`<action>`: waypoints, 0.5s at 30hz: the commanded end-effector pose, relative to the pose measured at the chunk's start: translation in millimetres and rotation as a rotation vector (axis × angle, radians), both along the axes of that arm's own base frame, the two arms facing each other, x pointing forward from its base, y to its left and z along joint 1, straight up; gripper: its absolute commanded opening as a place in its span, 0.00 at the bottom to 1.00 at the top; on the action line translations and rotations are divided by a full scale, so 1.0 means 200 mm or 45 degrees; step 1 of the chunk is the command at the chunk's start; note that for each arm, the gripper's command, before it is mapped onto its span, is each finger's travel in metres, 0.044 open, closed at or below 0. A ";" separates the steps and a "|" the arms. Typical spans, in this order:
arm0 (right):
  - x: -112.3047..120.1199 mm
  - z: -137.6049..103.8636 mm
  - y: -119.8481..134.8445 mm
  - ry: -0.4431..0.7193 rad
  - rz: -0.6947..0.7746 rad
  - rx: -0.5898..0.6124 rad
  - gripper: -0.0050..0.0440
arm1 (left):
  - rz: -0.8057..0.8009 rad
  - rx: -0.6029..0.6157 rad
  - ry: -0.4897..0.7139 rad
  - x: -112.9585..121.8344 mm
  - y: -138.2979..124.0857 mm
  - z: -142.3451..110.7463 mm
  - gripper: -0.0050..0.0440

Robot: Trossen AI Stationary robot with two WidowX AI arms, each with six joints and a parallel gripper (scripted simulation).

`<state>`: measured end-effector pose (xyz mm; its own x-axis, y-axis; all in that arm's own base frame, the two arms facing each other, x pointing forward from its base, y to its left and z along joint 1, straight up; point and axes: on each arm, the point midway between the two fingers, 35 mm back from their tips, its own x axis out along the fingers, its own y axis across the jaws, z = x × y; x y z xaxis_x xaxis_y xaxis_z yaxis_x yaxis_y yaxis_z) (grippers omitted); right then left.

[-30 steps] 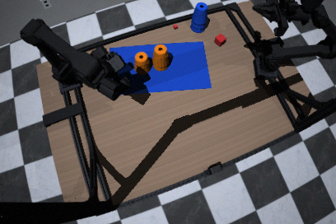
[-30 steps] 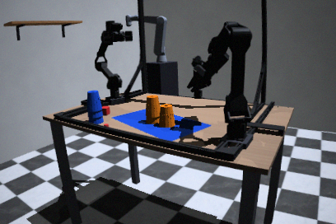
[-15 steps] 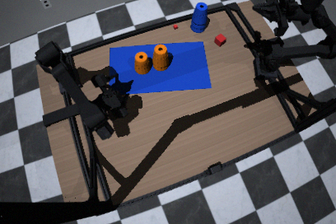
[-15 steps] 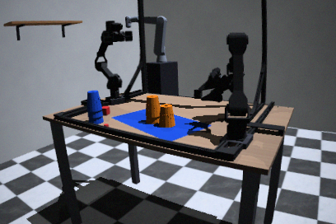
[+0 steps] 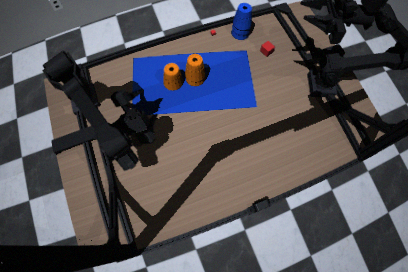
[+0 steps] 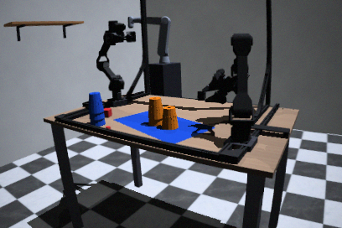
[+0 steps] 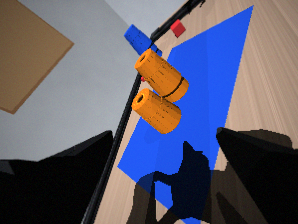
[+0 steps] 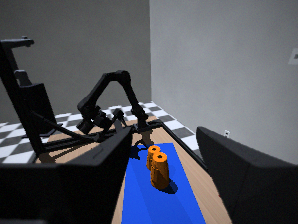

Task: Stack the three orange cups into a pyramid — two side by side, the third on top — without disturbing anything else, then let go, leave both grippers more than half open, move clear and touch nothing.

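Two orange shapes stand side by side on the blue mat (image 5: 200,83): a single upside-down orange cup (image 5: 173,76) and a taller orange cup stack (image 5: 195,69) with a seam, as of two nested cups. They also show in the left wrist view (image 7: 156,111) (image 7: 162,79) and far off in the right wrist view (image 8: 159,170). My left gripper (image 5: 136,106) (image 7: 163,133) is open and empty, low over the table just off the mat's near-left corner, pointing at the cups. My right gripper (image 5: 322,8) is open and empty, raised high at the far right corner (image 8: 165,170).
A blue cup stack (image 5: 243,21) stands behind the mat near the back rail. A red cube (image 5: 267,48) lies to its right, and a tiny red cube (image 5: 213,32) to its left. A black frame rail (image 5: 320,111) runs round the table.
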<state>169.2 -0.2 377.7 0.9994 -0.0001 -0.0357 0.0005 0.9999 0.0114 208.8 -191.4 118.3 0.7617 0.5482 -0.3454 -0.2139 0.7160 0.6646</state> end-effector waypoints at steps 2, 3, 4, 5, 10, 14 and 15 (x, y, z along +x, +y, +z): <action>0.10 0.00 -0.01 0.062 -0.014 0.028 0.84 | -0.002 0.001 -0.005 0.00 0.00 0.00 1.00; 0.12 0.00 -0.01 0.081 -0.016 0.029 0.89 | -0.002 0.001 -0.005 0.00 0.00 0.00 1.00; 0.15 -0.01 -0.01 0.103 -0.018 0.030 0.93 | -0.002 0.001 -0.005 0.00 0.00 0.00 1.00; 0.18 -0.01 -0.01 0.126 -0.020 0.031 0.98 | -0.002 0.001 -0.005 0.00 0.00 0.00 1.00; 0.28 -0.02 -0.02 0.200 -0.020 0.013 1.00 | -0.002 0.001 -0.005 0.00 0.00 0.00 1.00; 0.43 -0.04 -0.02 0.317 -0.016 -0.024 1.00 | -0.002 0.001 -0.005 0.00 0.00 0.00 1.00; 0.48 -0.05 -0.02 0.349 -0.014 -0.034 1.00 | -0.002 0.001 -0.005 0.00 0.00 0.00 1.00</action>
